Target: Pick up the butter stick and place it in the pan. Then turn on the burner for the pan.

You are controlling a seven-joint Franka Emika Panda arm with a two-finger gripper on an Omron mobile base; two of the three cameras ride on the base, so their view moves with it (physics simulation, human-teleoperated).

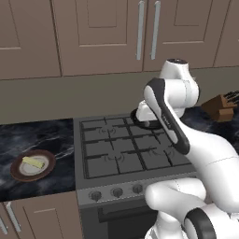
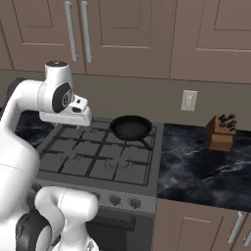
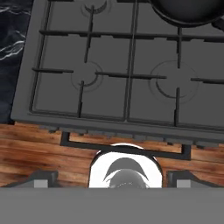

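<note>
Butter stick [image 1: 33,162] sits on the brown-rimmed plate [image 1: 48,170], lower left of the left base view, long axis running upper-left to lower-right. We have the gripper [image 3: 112,176] over the stove [image 1: 93,142], fingers wide apart and empty, so butter lies well off to frame left. Pan [image 2: 131,127] waits on a back burner.
</note>
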